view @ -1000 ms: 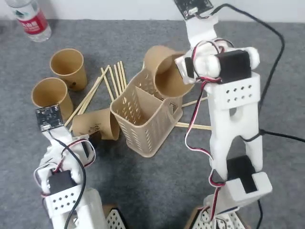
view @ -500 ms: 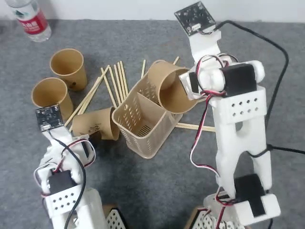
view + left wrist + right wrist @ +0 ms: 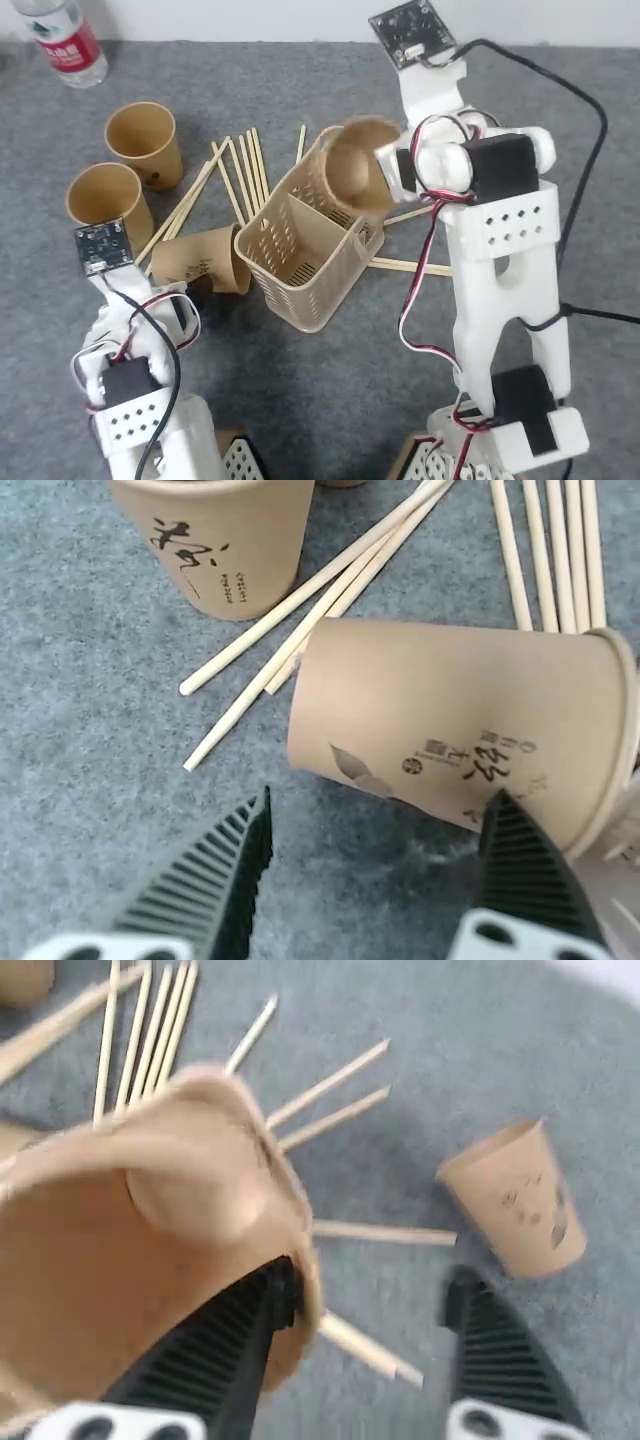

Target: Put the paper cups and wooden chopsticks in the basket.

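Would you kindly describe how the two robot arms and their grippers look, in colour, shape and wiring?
The left arm and right arm have white plastic shells, some perforated, around black servo motors. Thin red, white and black wires loop along them. Each wrist carries a small dark circuit board. The left gripper and right gripper have black ribbed fingers.

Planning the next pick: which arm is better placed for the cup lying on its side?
Left: the open left gripper sits right by the tipped cup; the right gripper is across the basket.
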Motion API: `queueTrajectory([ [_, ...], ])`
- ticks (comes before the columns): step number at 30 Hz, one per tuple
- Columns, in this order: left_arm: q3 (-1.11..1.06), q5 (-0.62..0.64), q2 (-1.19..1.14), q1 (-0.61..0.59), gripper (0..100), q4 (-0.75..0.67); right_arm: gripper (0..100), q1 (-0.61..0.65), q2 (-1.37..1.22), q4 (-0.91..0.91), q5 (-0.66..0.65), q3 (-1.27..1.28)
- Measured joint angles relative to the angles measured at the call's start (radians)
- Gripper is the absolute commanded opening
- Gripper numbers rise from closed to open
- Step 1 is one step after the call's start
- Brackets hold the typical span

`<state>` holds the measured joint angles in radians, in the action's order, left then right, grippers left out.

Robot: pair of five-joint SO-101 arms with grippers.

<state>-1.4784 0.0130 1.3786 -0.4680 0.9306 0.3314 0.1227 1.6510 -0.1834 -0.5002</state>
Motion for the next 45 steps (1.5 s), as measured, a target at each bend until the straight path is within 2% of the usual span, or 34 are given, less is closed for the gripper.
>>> queueTrajectory([
  [9,0.0,0.0,0.0,0.0,32,0.0,25.4,0.029,0.0,-0.137,0.0,0.0],
  [16,-0.011,0.0,0.0,-0.002,32,0.0,25.3,-0.222,-0.08,-0.215,-0.037,0.015],
  [25,-0.011,0.003,0.0,-0.002,32,0.0,24.6,-0.25,-0.44,-0.48,-0.041,0.017],
  [27,-0.011,0.003,0.0,-0.002,32,0.0,16.7,-0.249,-0.479,-0.539,-0.051,0.017],
  [29,-0.015,0.003,0.0,-0.002,32,-0.008,0.7,-0.236,-0.508,-0.588,-0.091,0.017],
  [30,-0.02,0.003,0.0,-0.002,32,-0.012,0.2,-0.226,-0.522,-0.614,-0.121,0.017],
  [32,-0.02,0.003,0.0,-0.002,32,-0.018,7.6,-0.204,-0.548,-0.672,-0.184,0.017],
  [33,-0.02,0.003,0.0,-0.002,32,-0.02,8.2,-0.195,-0.568,-0.7,-0.207,0.017],
  [37,-0.02,0.003,0.0,-0.002,32,-0.021,0.2,-0.18,-0.654,-0.769,-0.23,0.017],
  [45,-0.02,0.003,0.0,-0.002,32,-0.021,0.6,-0.227,-0.844,-0.772,-0.354,-0.017],
])
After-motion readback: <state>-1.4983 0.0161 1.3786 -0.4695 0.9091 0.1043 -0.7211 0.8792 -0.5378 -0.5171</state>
